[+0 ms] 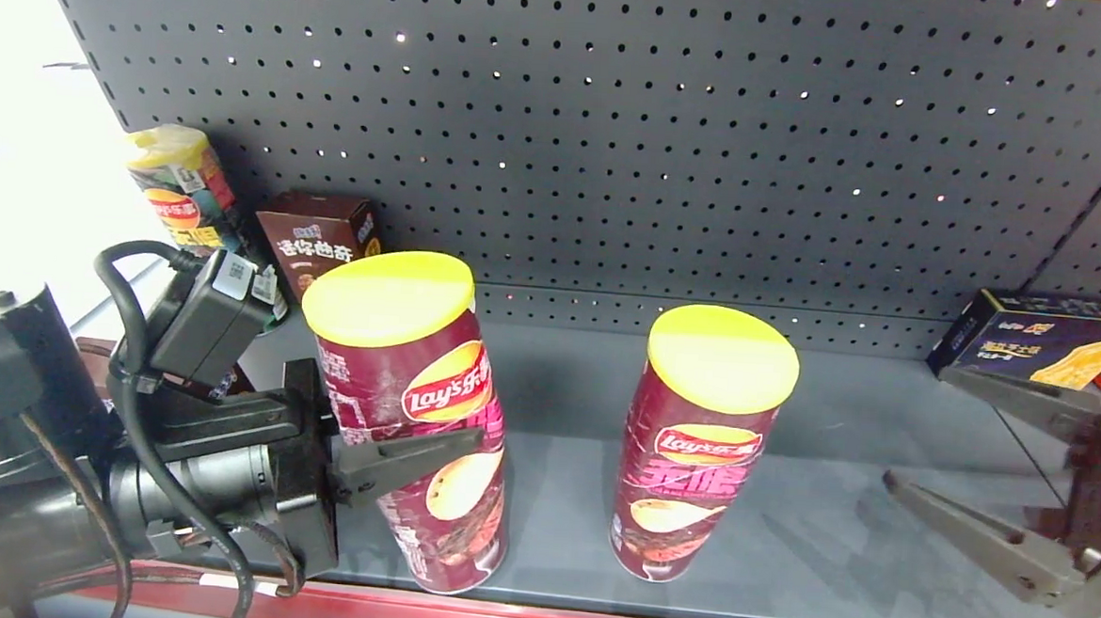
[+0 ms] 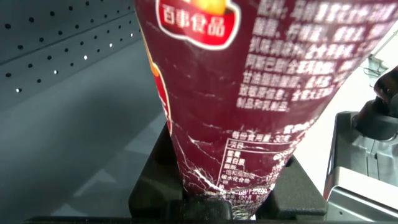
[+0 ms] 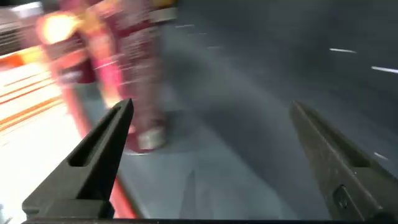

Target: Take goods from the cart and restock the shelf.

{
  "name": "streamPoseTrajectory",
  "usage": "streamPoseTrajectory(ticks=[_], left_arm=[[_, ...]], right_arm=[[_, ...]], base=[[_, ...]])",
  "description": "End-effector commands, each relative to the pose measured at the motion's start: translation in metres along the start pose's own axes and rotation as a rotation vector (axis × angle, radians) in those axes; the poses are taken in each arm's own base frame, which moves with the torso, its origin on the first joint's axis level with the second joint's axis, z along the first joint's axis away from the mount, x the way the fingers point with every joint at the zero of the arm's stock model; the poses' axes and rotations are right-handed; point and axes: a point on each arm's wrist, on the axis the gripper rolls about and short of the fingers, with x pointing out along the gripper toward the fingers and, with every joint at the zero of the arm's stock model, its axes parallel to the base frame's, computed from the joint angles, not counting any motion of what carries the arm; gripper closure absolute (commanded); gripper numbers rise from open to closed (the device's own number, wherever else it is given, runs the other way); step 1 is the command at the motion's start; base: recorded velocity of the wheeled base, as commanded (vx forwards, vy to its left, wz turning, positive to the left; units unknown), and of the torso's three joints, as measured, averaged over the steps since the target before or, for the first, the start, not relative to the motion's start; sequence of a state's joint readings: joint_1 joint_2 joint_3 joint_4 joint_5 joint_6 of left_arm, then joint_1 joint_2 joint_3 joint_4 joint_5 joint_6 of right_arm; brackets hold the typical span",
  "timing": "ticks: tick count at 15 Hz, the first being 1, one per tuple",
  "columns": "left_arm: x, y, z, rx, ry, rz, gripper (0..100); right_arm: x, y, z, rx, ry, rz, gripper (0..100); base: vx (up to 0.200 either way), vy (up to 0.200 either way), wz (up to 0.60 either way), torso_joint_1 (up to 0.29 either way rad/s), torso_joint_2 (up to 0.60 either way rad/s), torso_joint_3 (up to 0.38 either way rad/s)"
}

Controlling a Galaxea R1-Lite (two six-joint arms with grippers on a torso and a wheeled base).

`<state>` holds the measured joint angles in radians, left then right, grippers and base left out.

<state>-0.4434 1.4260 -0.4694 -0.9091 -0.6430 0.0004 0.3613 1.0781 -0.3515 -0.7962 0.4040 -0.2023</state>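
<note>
Horizontally, left end effector [image 1: 441, 421] tight around a crisp can [image 1: 388, 298]; right end effector [image 1: 921, 424] wide open, empty.

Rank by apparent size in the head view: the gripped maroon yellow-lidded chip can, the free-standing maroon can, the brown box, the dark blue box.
1. Gripped maroon yellow-lidded chip can, the nearer one.
2. Free-standing maroon can.
3. Dark blue box.
4. Brown box, partly hidden.
</note>
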Motion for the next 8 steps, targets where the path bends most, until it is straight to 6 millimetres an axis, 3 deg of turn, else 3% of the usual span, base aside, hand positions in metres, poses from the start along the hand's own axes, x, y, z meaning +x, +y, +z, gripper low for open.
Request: streamPoseTrajectory(ticks=[1,5,8], left_arm=[[-0.001,0.0,0.002,0.011,-0.015,0.0,100],[0.0,-0.001,0.009,0.042,-0.061,-0.004,100],[0.001,-0.002,0.011,0.048,-0.066,-0.012,100]], right_arm=[[-0.06,0.017,0.018,-0.017,-0.07,-0.248,0],[-0.13,0.05,-0.023,0.006,0.015,-0.497,0],[-0.16,0.069,-0.045,0.04,0.033,-0.582,0]], base=[[0.0,0.0,0.0,0.0,0.0,0.0],[0.0,0.0,0.0,0.0,0.0,0.0],[0.0,0.0,0.0,0.0,0.0,0.0]])
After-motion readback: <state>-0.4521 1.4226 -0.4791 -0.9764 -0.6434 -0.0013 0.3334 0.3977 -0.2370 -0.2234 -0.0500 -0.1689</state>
